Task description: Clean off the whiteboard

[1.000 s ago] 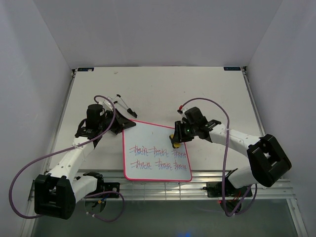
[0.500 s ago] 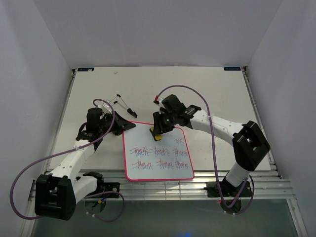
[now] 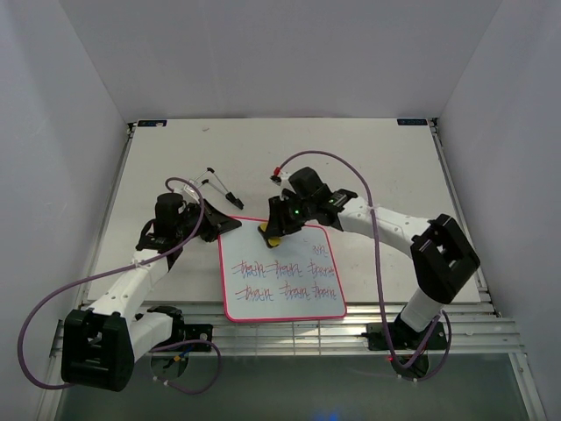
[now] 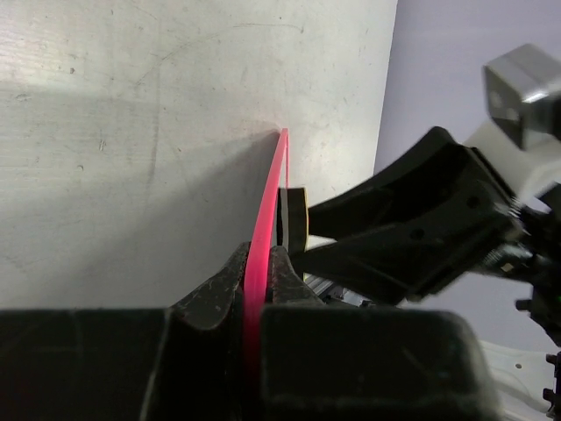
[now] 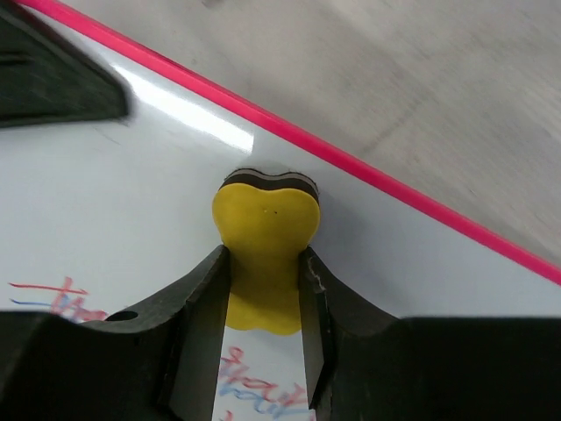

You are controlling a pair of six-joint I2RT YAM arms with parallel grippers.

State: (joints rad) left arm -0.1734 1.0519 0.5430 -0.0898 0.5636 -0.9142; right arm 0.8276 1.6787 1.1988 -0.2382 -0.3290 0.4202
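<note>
On the desk (image 3: 377, 158) the whiteboard (image 3: 280, 276) is tilted, far side raised, by the near edge, about midway between the left and right edges, with red and blue writing on its near half. I have the left jaws pinched tight on its far-left rim. The right jaws grip the sponge (image 5: 266, 232), which rests on the board just inside the far rim.

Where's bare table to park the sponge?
Bare: far strip of the table by the back wall. Crowded: far edge of the whiteboard, with left end effector, pens, right end effector holding the sponge.
</note>
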